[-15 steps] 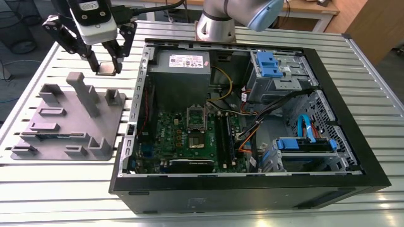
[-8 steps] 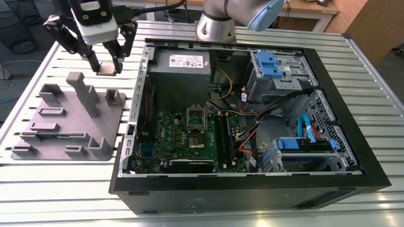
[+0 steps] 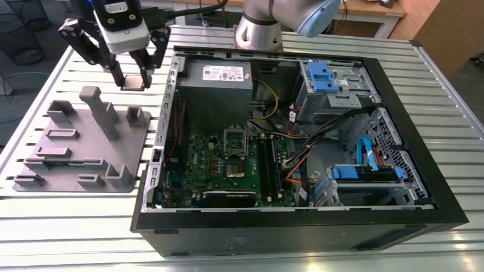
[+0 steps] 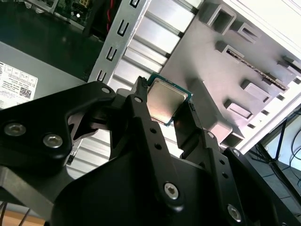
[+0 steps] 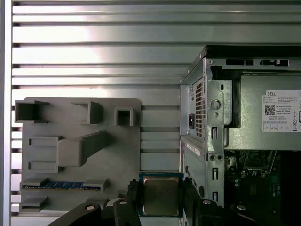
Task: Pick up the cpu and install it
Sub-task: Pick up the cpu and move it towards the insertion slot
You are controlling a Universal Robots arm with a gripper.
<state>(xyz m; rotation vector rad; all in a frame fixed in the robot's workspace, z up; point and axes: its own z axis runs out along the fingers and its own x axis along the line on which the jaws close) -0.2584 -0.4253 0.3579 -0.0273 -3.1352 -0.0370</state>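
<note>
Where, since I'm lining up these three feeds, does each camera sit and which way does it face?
Exterior view: off the arm, high, looking down on the open computer case, grey fixture plate and slatted table; arm and gripper show.
First wrist view: on the arm, looking down past the fingers onto plate, table and case.
Second wrist view: on the arm, looking along the black linkage toward the fingers.
Shared: both wrist views show the cpu held between the fingers.
</note>
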